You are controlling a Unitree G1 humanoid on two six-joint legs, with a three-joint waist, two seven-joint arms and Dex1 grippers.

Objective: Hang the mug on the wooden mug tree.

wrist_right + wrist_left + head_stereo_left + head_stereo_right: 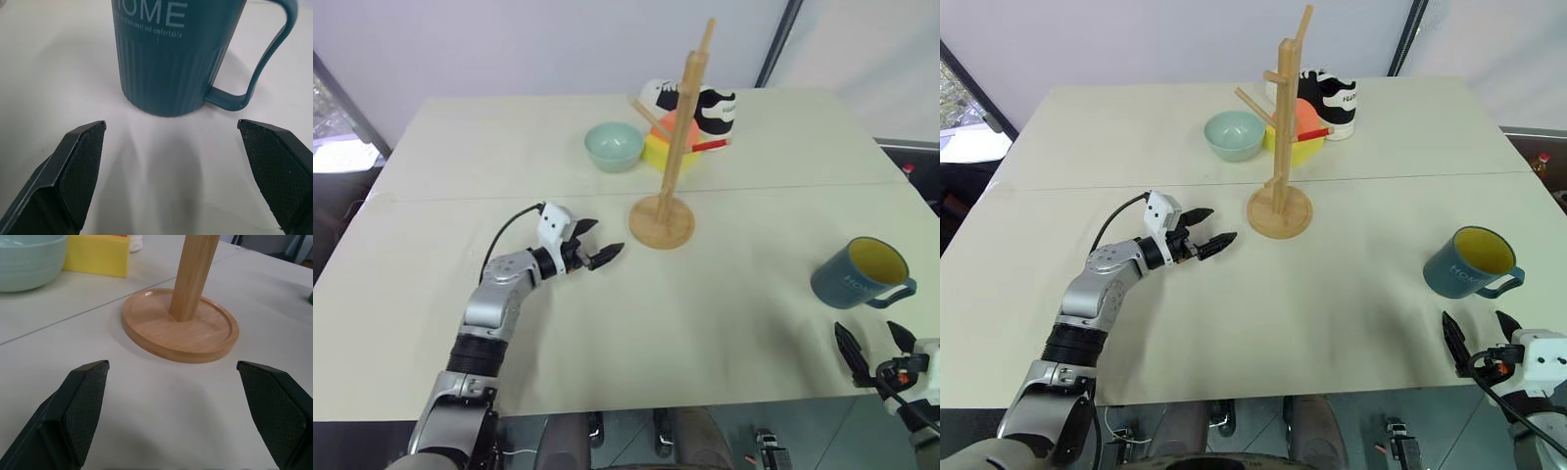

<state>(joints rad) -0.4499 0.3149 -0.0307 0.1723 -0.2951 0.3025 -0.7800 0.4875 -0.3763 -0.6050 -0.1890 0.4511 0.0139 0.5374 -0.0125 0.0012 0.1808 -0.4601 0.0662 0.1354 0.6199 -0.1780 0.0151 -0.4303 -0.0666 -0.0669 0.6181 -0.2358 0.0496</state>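
— Near the table's [460,323] right edge: the mug [858,273], upright. And the right gripper [1476,340]?
— Just short of it, spread wide, empty.
— The left gripper [597,242]?
— Also agape, empty, beside the wooden mug tree [672,166] mid-table.

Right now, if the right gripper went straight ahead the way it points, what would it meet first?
Most likely the mug. The right gripper is open and empty just short of it, and the right wrist view shows the mug's ribbed body between the fingers, handle toward one side. Bare table lies between.
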